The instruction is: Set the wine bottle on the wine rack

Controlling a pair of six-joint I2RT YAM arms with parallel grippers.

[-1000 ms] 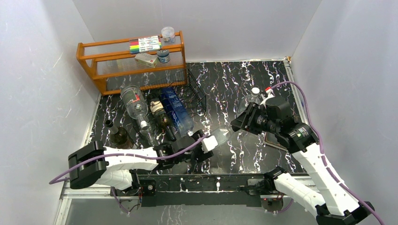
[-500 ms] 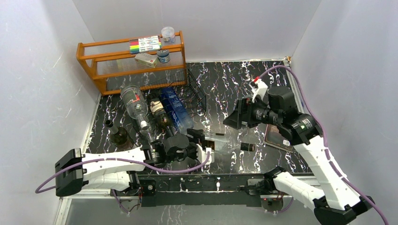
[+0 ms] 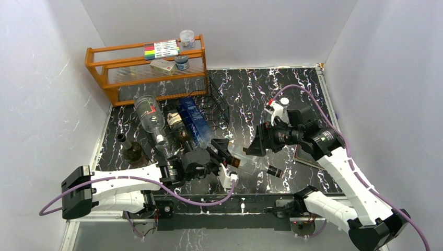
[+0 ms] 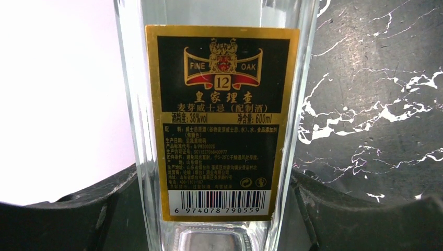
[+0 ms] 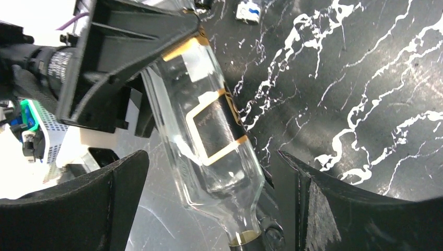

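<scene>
The left pincer (image 3: 225, 157) clamps the clear wine bottle (image 4: 217, 120) by its body, low over the table (image 3: 271, 94). The right pincer (image 5: 219, 204) gapes wide around the neck, not touching it. Best to carry it level, clear of the blue bottle (image 3: 194, 124), into a free cradle of the wine rack (image 3: 219, 107).

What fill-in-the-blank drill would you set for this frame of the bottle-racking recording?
1. The left tool grips the clear bottle, whose label reads Fine ___.
2. The right tool has its jaws ___, not shut, on either side of that bottle's neck end.
3. The wine rack lies in front of the ___ wooden shelf.
Missing words: Oak; open; orange.
</scene>
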